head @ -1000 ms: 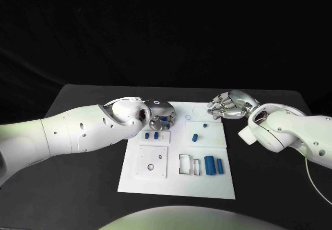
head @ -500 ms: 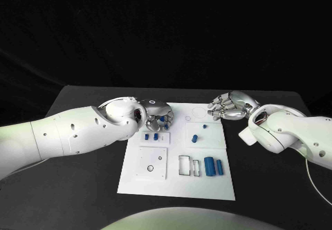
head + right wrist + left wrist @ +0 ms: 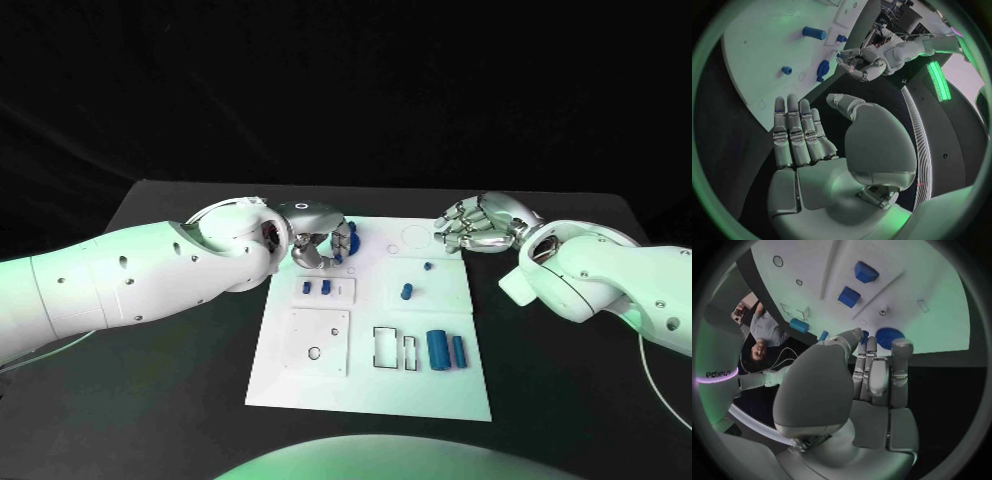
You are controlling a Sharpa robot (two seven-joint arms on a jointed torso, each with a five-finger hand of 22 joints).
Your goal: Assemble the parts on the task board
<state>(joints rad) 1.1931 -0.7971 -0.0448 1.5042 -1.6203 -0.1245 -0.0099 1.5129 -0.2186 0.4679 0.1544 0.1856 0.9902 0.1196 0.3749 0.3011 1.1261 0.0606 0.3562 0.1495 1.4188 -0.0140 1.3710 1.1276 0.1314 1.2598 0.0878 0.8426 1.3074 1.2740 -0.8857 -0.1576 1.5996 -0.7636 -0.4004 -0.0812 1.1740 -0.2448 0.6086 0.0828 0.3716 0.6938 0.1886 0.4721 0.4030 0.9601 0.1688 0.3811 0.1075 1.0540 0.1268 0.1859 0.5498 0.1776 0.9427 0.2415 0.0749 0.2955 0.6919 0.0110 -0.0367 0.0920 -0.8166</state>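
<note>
Black table (image 3: 173,370) – white task board (image 3: 368,385) | left robot hand (image 3: 320,243) pinches small blue part (image 3: 346,238) | right robot hand (image 3: 476,226) empty, fingers apart

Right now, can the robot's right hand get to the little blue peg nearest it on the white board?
Probably yes. The right hand is empty, hovering at the task board's far corner, with nothing between it and the peg.

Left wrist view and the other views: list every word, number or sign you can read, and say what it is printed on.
Dark lettering on the white left arm: stands mirrored or turned, not surely readable.
White task board, small blue parts, both silver hands: no text readable.
</note>
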